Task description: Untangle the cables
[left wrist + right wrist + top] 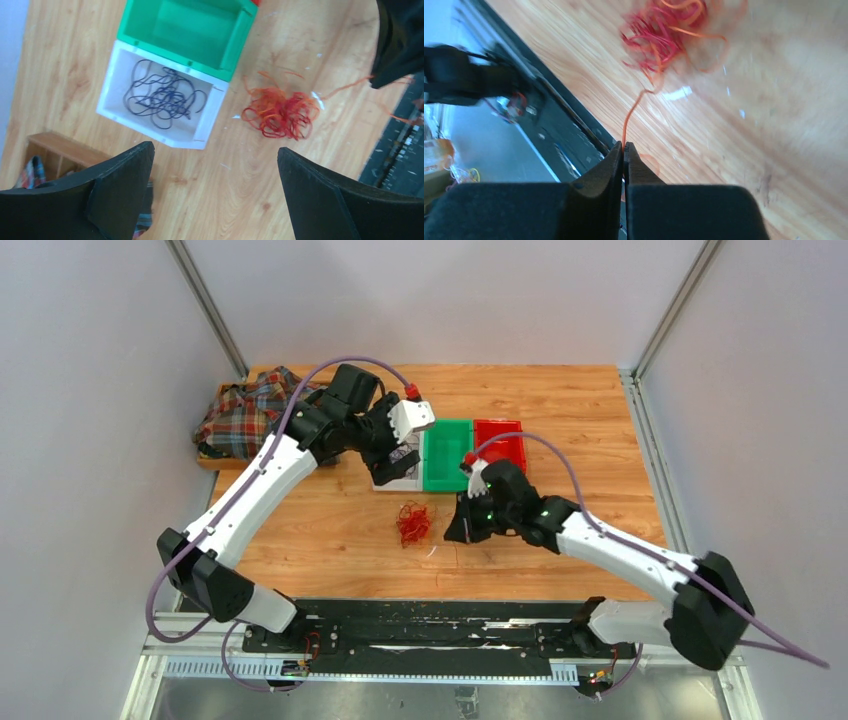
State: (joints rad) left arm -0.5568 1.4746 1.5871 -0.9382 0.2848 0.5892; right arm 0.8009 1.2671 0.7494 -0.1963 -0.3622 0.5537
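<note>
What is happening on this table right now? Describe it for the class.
Two robot arms are working on a tangle of thin wires. The right arm has its jaws shut on a thin orange wire strand running out of the red and orange wire clump on the wooden table. The left arm hangs over the white plastic bin, jaws wide open and empty. A dark purple wire lies coiled in that bin; the green plastic bin beside it looks empty.

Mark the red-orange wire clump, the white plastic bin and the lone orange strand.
red-orange wire clump (280, 112): left wrist view, middle of tangle.
white plastic bin (111, 82): left wrist view, left wall.
lone orange strand (625, 122): right wrist view, mid-length.
</note>
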